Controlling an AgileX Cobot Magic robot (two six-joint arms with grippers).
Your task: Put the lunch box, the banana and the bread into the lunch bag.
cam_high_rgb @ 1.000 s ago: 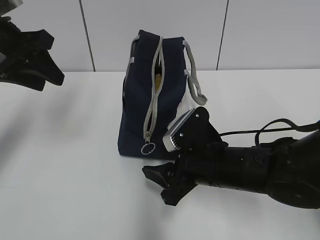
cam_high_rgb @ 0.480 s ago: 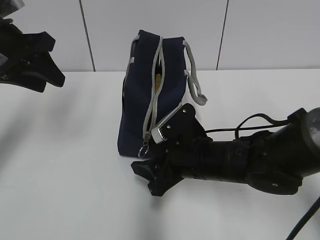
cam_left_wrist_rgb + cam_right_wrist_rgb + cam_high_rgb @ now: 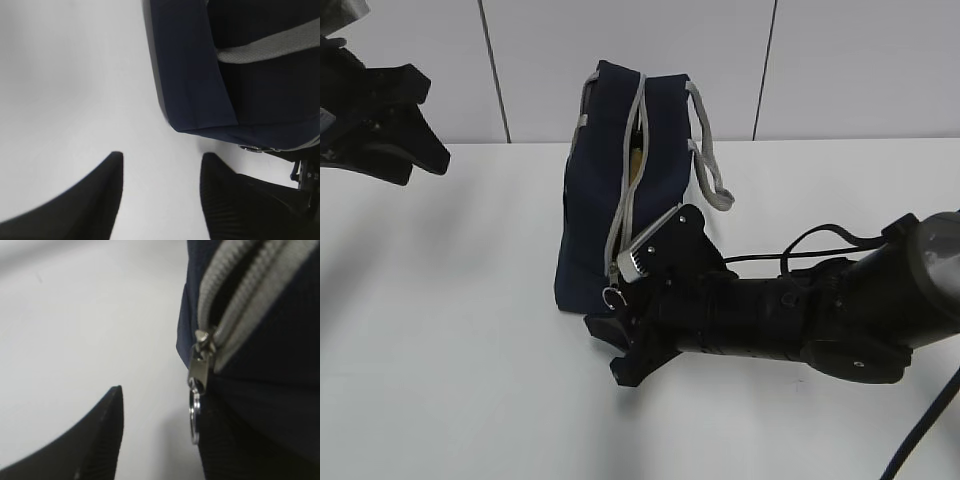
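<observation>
The navy lunch bag (image 3: 605,200) lies on the white table with its grey zipper (image 3: 625,210) partly open towards the camera. Something yellow-brown (image 3: 637,158) shows through the gap; I cannot tell what it is. The lunch box, the banana and the bread are otherwise out of view. My right gripper (image 3: 603,350) is open at the bag's front corner. In the right wrist view (image 3: 162,390) the metal ring pull (image 3: 194,412) hangs between the fingers, against the right one. My left gripper (image 3: 435,122) is open and empty, raised at the far left, and also shows in the left wrist view (image 3: 162,156).
Grey strap handles (image 3: 710,165) hang over the bag's right side. A black cable (image 3: 820,245) loops behind my right arm. The left wrist view shows the bag's end (image 3: 200,75) and its strap (image 3: 270,47) from above. A panelled wall stands behind the table.
My right gripper has moved left and up to the bag's front corner, bringing the zipper's ring pull between its open fingers. The left arm has not moved.
</observation>
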